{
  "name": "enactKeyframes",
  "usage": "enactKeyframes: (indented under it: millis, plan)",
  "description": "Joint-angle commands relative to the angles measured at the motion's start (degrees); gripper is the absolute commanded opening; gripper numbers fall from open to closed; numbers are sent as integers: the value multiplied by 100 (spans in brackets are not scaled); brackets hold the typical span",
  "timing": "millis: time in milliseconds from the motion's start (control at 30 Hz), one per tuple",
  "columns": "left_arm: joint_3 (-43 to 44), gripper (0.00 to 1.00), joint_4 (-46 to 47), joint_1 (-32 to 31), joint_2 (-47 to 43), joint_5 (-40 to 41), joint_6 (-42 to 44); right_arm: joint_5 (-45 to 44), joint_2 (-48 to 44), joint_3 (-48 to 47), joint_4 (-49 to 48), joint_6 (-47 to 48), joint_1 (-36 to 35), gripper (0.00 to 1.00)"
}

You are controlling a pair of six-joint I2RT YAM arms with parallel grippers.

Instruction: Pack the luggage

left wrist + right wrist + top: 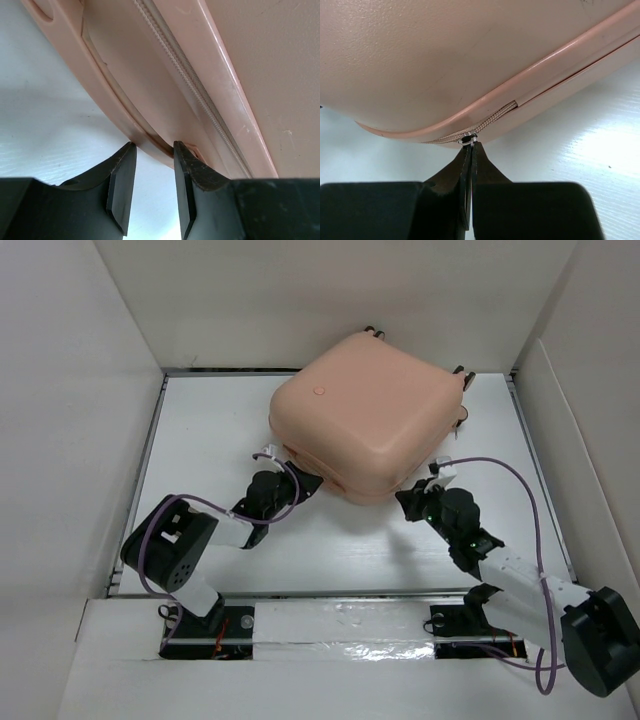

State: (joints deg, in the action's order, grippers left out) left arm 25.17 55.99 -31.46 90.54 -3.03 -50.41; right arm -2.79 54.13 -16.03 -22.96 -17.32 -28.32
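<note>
The peach-pink luggage (365, 410) lies flat and closed at the back middle of the table, its logo dot up and its caster wheels (462, 373) at the far side. My left gripper (305, 483) is open at the luggage's near-left edge; in the left wrist view (152, 150) its fingertips (125, 155) touch the lower rim of the luggage (225, 75), nothing between them. My right gripper (408, 502) is at the near-right corner. In the right wrist view (471, 147) it is shut on the metal zipper pull (469, 139) of the luggage (445, 50), on the zipper track (492, 119).
White walls (80, 390) box in the white table (210, 430) on the left, back and right. A raised ledge (340, 620) runs along the near edge by the arm bases. Purple cables (520, 485) loop off both arms.
</note>
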Motion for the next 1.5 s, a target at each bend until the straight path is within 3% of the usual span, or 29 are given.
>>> enactKeyframes:
  millis: [0,100,200,233,300,367,467,633,967,1200,1333,1433,1467]
  plan:
    - [-135,0,290,430,-335,857,514,-593,-254,-216,142,176,300,0]
    - [-100,0,386,186,-379,400,769,23,-114,-374,169,326,161,0]
    - [-38,0,63,-245,-624,338,972,-72,45,-532,362,352,-288,0]
    - [-108,9,70,-342,-730,338,998,-134,54,-541,397,344,-367,0]
    - [-293,13,-78,-605,-1150,347,1094,-143,80,-541,459,317,-368,0]
    - [-250,4,-306,-834,-1380,460,1297,-13,115,-533,459,282,-420,0]
    - [75,5,-737,-1239,-1548,733,1534,103,273,-515,371,177,-640,0]
    - [576,5,-563,-1292,-943,339,1491,-266,361,-777,590,45,-1807,0]
    - [1209,3,-483,-1529,-292,549,1253,-767,1336,-2007,978,36,-3714,0]
    - [1131,0,-492,-1582,-300,601,1157,-1056,2452,-3115,679,-34,-4094,0]
    - [657,0,-212,-1161,-581,103,1016,-1672,2629,-3442,355,-79,-4094,0]
    - [411,10,-509,-1020,-915,249,1104,-1778,2532,-3459,-5,-210,-3902,0]
    - [340,24,-571,-837,-1029,407,1113,-1787,2559,-3477,-207,-280,-3840,0]
